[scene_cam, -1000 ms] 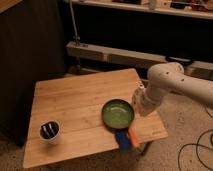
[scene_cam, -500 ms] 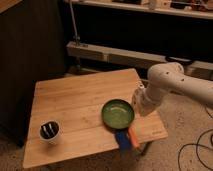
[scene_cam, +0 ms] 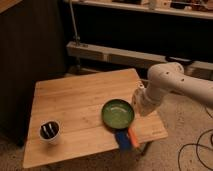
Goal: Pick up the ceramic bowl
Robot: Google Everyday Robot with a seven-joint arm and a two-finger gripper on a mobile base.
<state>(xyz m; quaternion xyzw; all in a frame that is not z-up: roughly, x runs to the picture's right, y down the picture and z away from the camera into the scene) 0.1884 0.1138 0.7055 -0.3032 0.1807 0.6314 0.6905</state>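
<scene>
My gripper (scene_cam: 136, 103) hangs well above the right rim of the bowl (scene_cam: 117, 115), clear of its edge, though I cannot make out whether the gripper is set wide or narrow. My white arm (scene_cam: 172, 81) reaches in from the right, bends at a thick elbow above the table's right edge and drops to the wrist above the bowl's right rim. The bowl sits flat and upright on the wooden table (scene_cam: 75, 97), toward its near right corner, green and glossy inside with a darker rim. Just nearer than the bowl, touching or slightly tucked under its near rim, lies a flat blue and orange item (scene_cam: 126, 139) that reaches the table's near edge. Well apart on the left, near the near left corner, stands a small white cup (scene_cam: 50, 131) with something dark in it. Beyond the table a pale rail (scene_cam: 107, 52) runs across the dim background, with a thin pole (scene_cam: 75, 25) rising from it on the left. A dark cabinet (scene_cam: 27, 55) stands at the table's far left. On the speckled floor to the right, black cables (scene_cam: 192, 150) loop under my arm.
</scene>
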